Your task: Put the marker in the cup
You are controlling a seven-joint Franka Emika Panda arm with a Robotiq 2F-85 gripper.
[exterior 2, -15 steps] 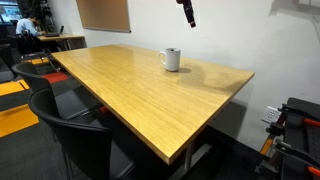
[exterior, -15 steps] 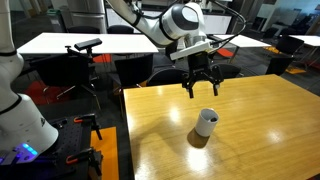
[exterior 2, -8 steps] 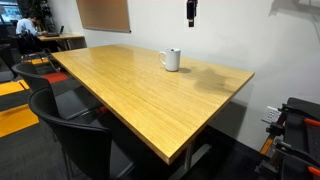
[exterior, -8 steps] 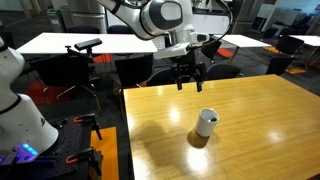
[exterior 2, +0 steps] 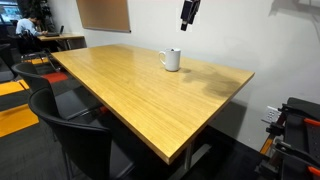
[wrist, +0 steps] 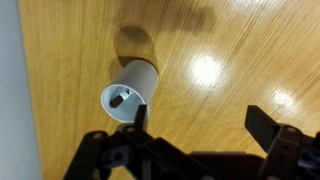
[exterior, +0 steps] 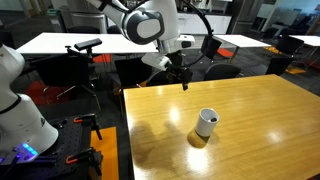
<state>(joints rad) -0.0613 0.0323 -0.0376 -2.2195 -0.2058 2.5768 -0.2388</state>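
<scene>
A: Since 1 second ago the tool has swung away from above the white cup toward the desk's back edge. The cup has not budged.

B: And the grip?

A: In the wrist view the 2 fingers stand apart with nothing between them.

B: So where is the marker?

A: A small dark shape sits inside the cup's mouth, below the tool and just past 1 fingertip. I take that for the marker, though it is tiny. In both exterior views I cannot make it out.

B: Then the drop looks done, and this is the retreat.

A: I think so. To do it well, stay high, keep the fingers spread, and carry the tool further from the cup without dipping. It is light and upright, so a brush could tip it.
</scene>
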